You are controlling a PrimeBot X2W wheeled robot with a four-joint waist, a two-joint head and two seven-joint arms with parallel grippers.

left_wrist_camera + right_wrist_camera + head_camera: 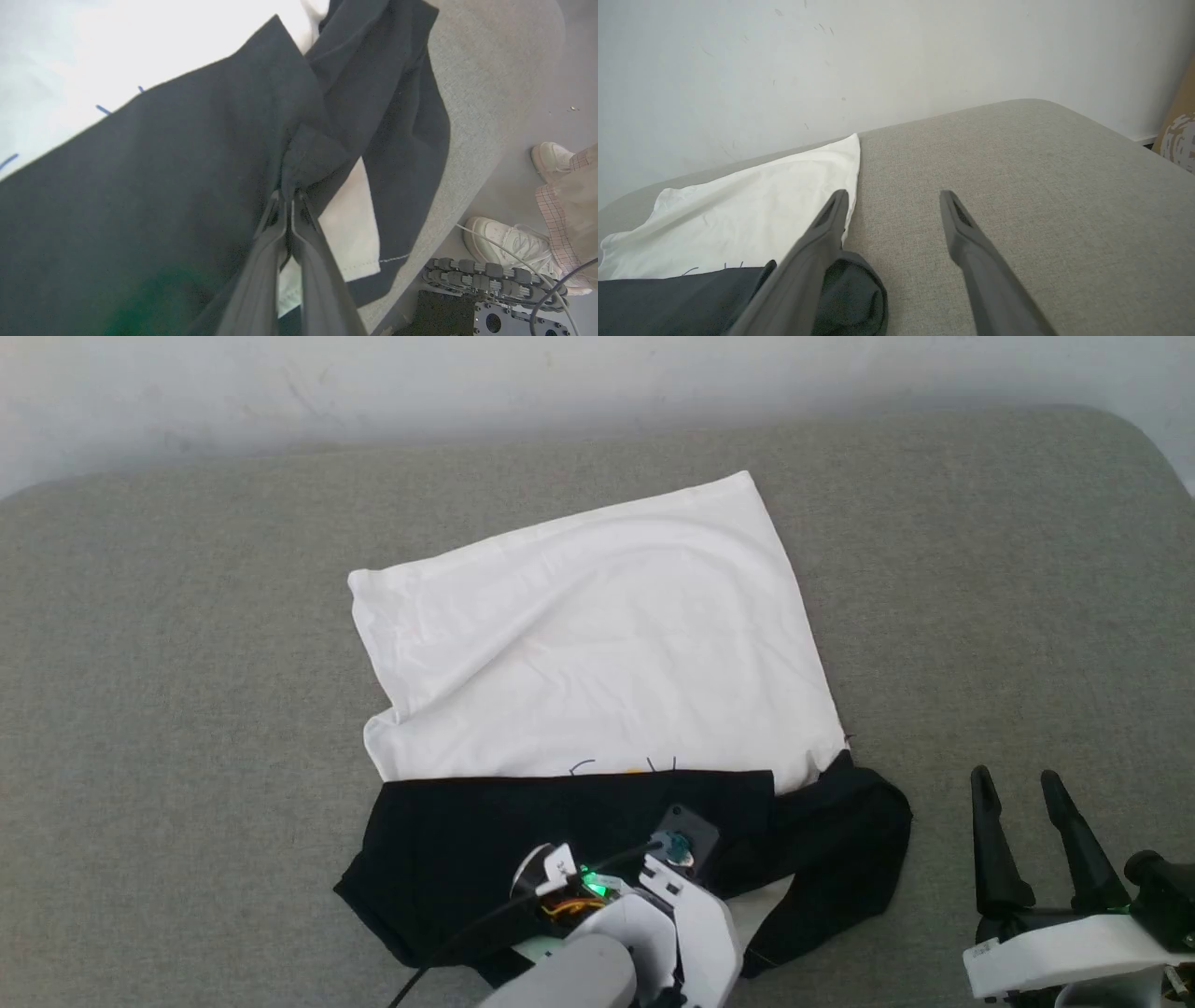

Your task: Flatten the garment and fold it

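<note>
Your left gripper (289,198) is clenched on the T-shirt's (597,644) black sleeve (448,840) near the cushion's (187,709) front edge, seemingly mid-fold. Your right gripper (1013,779) hangs released. Next, lay that sleeve flat.

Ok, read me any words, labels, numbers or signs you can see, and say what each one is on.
No readable text anywhere.
On the garment: the print shows just thin dark lines and a bit of yellow, no letters.
On the brown object at the right wrist view's edge: white marks, too blurred to read.
</note>
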